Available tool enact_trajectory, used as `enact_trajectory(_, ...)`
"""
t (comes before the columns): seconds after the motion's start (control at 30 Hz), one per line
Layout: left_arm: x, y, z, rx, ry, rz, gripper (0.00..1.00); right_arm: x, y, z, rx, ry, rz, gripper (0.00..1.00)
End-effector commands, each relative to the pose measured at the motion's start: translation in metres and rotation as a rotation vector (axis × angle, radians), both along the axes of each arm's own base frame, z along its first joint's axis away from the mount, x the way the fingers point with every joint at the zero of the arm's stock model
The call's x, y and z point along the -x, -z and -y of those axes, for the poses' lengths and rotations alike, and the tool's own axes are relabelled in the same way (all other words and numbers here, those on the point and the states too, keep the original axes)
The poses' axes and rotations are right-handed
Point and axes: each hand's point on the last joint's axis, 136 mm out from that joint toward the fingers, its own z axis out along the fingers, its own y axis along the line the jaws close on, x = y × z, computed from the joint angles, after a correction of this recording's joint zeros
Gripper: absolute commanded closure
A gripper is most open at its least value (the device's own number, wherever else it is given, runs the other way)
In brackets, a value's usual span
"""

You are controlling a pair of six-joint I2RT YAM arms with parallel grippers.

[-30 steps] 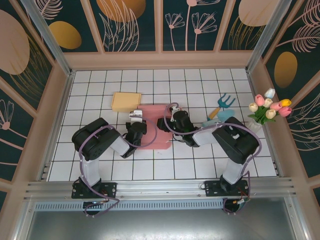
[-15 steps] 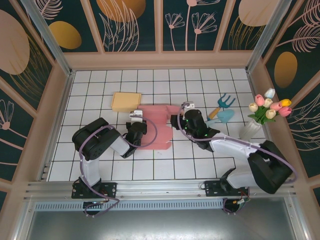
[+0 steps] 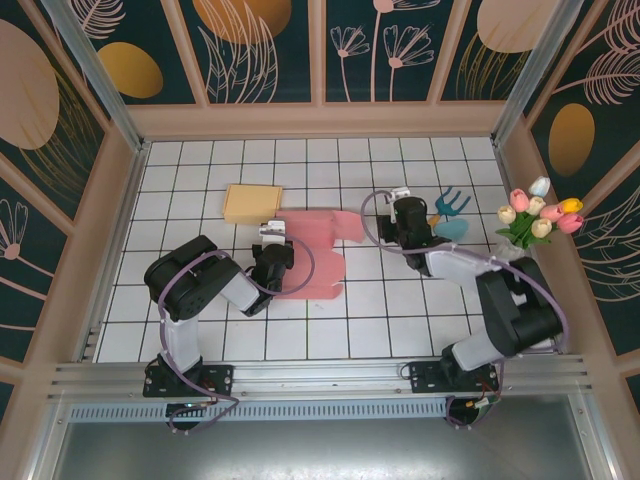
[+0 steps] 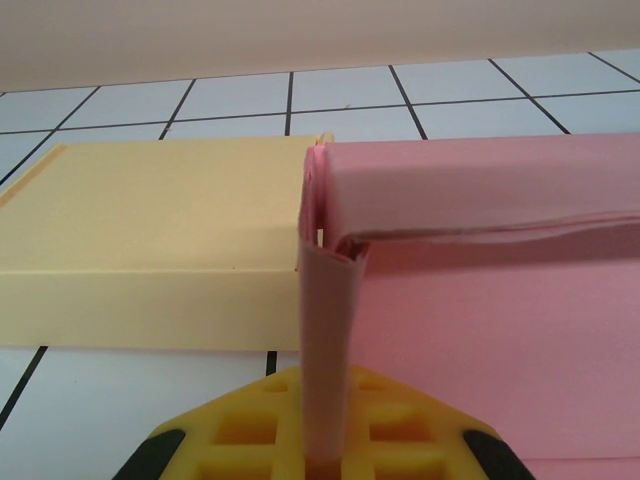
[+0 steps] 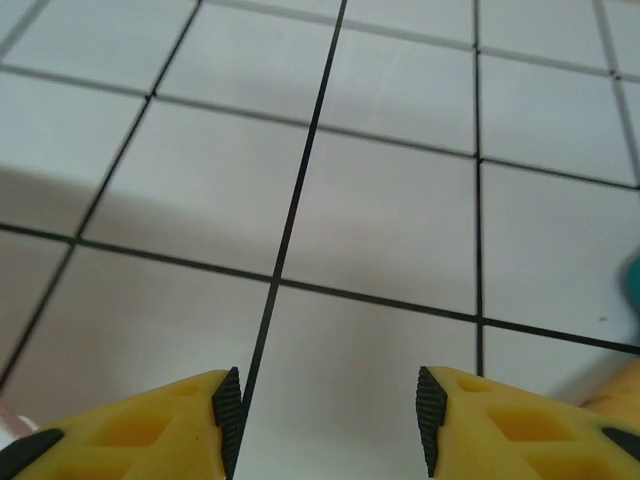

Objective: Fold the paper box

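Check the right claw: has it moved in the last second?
Yes. In the top view the right claw has swung right, off the pink paper box, and is now open over bare tiles beside the teal rake.

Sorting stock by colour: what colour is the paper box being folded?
Pink paper box, clearest in the left wrist view.

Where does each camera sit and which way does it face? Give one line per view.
Top external: above and behind, looking down at the table; both arms show.
Left wrist: low, facing the pink paper box and yellow box; left fingers clamp a pink flap.
Right wrist: angled down at tiles; right fingers open.
Shared: both boxes show in top and left wrist.
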Motion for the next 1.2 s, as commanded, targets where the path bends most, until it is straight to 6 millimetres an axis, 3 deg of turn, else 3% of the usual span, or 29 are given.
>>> enact_trajectory(0.0, 0.001, 0.010, 0.004, -0.053, 0.026, -0.027, 1.00, -0.013, 0.009, -0.020, 0.032, -0.098, -0.057, 0.48)
enact_trajectory(0.2, 0.002, 0.010, 0.004, -0.051, 0.028, -0.027, 1.00, -0.012, 0.028, -0.046, 0.083, -0.194, -0.121, 0.48)
enact_trajectory(0.47, 0.001, 0.010, 0.004, -0.052, 0.027, -0.027, 1.00, 0.012, 0.028, -0.079, 0.083, -0.355, -0.117, 0.49)
enact_trajectory(0.73, 0.001, 0.010, 0.004, -0.050, 0.026, -0.026, 1.00, 0.031, 0.040, -0.092, 0.092, -0.457, -0.177, 0.50)
enact_trajectory(1.17, 0.001, 0.010, 0.004, -0.050, 0.023, -0.027, 1.00, 0.048, 0.020, -0.135, -0.042, -0.570, -0.165, 0.52)
